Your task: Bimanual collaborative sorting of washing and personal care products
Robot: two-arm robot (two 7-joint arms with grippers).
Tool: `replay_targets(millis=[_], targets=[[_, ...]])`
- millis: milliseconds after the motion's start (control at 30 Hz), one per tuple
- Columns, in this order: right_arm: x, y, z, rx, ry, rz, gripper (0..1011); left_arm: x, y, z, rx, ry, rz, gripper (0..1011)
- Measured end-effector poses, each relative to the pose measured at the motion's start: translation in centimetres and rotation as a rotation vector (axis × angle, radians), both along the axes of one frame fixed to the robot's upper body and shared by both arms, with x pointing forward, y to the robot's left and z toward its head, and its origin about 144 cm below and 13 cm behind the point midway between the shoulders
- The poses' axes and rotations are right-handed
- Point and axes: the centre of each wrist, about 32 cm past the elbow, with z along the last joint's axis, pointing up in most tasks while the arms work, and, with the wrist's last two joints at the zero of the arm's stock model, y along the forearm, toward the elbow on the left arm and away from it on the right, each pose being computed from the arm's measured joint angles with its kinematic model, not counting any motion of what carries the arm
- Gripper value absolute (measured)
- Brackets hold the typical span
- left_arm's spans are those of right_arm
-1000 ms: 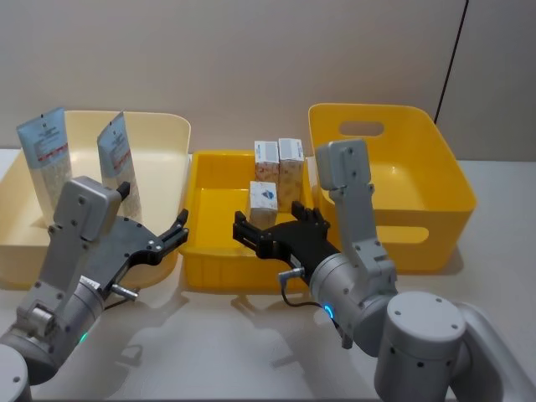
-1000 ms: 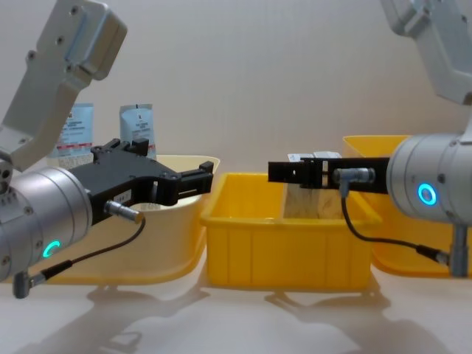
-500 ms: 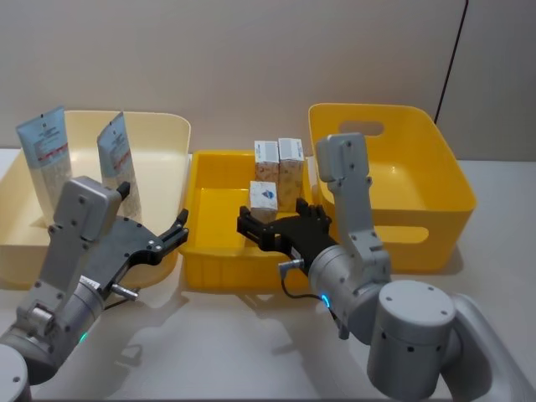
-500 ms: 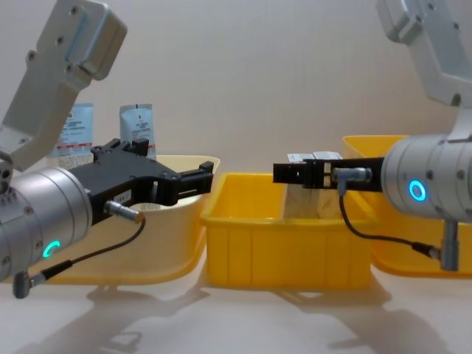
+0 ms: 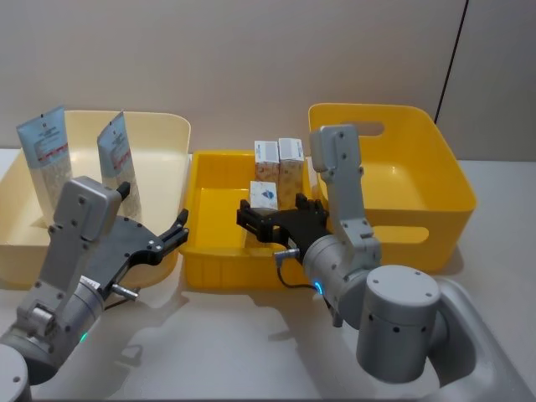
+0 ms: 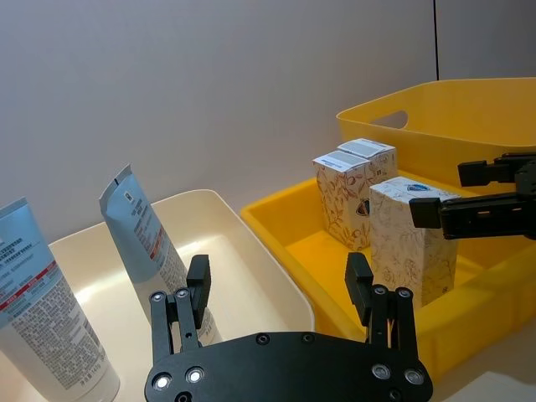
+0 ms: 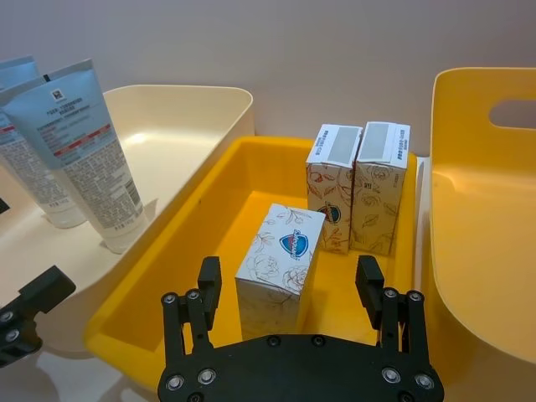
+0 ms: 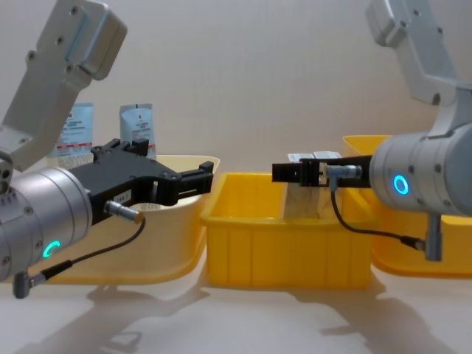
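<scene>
Three cream cartons with orange print stand in the middle yellow tray [image 5: 203,270]: one in front [image 5: 264,201] [image 7: 280,264] and two side by side behind it [image 5: 280,159] [image 7: 358,184]. My right gripper [image 5: 275,214] [image 7: 287,268] is open, low over the tray's near part, with its fingers on either side of the front carton and not touching it. Two light blue and white pouches [image 5: 46,159] [image 6: 138,226] stand upright in the cream bin [image 5: 163,134]. My left gripper [image 5: 155,205] [image 6: 278,268] hangs open and holds nothing by that bin's near right corner.
A large yellow bin [image 5: 435,180] with a handle slot stands right of the tray, close behind my right arm. The three containers sit side by side, nearly touching. Bare white table [image 5: 226,335] lies in front of them.
My right gripper has moved forward and a little left, closing in on the front carton. The left arm and all the products have stayed put.
</scene>
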Motion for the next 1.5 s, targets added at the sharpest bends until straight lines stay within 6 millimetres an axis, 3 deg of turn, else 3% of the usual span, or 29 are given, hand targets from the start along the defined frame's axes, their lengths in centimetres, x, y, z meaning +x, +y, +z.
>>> replay_targets(millis=[933,1200,1300,1500], targets=[[1.9,1.1,-0.6,0.014,0.052,0.017,1001,0.0,0.0,0.0,0.0,0.0,0.0,1003],[2.1,1.2,-0.7,0.023,0.051,0.024,861,0.0,0.0,0.0,0.0,0.0,0.0,1003],[2.1,1.3,-0.7,0.025,0.05,0.025,730,0.0,0.0,0.0,0.0,0.0,0.0,1003],[2.2,1.3,-0.8,0.028,0.05,0.028,568,0.0,0.0,0.0,0.0,0.0,0.0,1003]])
